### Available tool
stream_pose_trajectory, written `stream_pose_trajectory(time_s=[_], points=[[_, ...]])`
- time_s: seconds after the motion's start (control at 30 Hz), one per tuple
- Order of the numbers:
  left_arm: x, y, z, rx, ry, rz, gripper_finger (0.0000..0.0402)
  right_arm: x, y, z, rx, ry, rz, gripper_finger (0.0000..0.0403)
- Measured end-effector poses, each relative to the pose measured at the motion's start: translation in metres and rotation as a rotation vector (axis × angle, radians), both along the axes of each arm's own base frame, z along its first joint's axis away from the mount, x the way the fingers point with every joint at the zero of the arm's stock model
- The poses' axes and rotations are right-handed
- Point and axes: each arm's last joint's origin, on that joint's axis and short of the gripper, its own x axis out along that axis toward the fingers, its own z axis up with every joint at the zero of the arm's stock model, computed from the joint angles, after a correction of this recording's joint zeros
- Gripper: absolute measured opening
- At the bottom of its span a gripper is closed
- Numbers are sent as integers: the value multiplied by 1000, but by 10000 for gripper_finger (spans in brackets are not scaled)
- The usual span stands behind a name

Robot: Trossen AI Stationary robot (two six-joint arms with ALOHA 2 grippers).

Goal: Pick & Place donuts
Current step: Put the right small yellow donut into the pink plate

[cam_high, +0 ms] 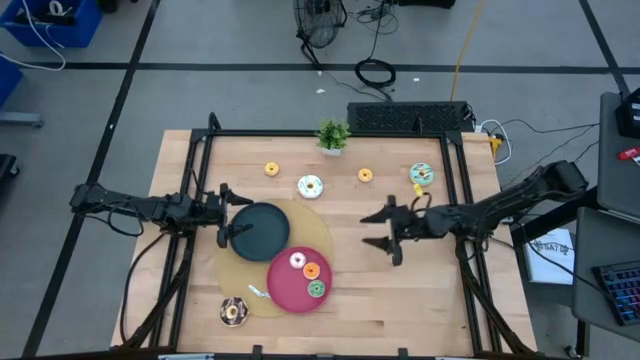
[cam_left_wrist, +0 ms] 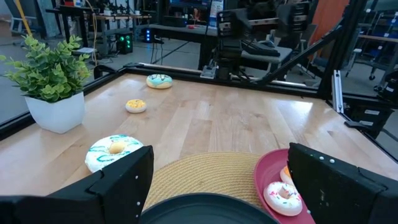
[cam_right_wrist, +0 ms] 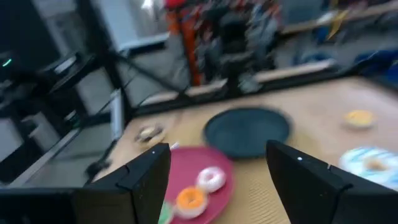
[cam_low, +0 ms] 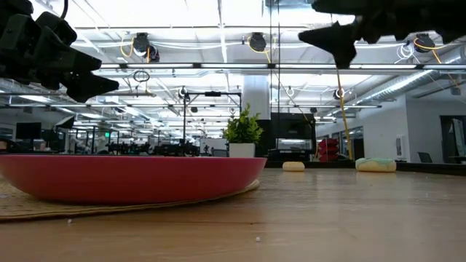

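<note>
We find the woven mat [cam_high: 322, 238] left of the table's [cam_high: 430, 300] centre, with two plates on it: one plate [cam_high: 262, 229] at the mat's 10 o'clock, the other plate [cam_high: 285, 288] at its 5 o'clock, carrying three donuts [cam_high: 307, 271]. A donut [cam_high: 233, 311] lies at the mat's 7 o'clock, another donut [cam_high: 310, 186] at its 12 o'clock edge. The potted plant [cam_high: 333, 135] stands at the table's 12 o'clock, three more donuts [cam_high: 365, 175] lying near it.

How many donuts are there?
8. Three on the pink plate: pink-white, orange, green. Chocolate near the mat's front edge. Four by the plant: yellow, white, orange, mint.
</note>
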Motion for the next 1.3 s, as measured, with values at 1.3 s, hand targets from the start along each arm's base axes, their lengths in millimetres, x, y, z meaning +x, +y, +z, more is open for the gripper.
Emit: stream_pose_trajectory(time_s=[1.3], points=[[0,0,0,0,0,0,365,4,-156,0,41,577,-708,233]])
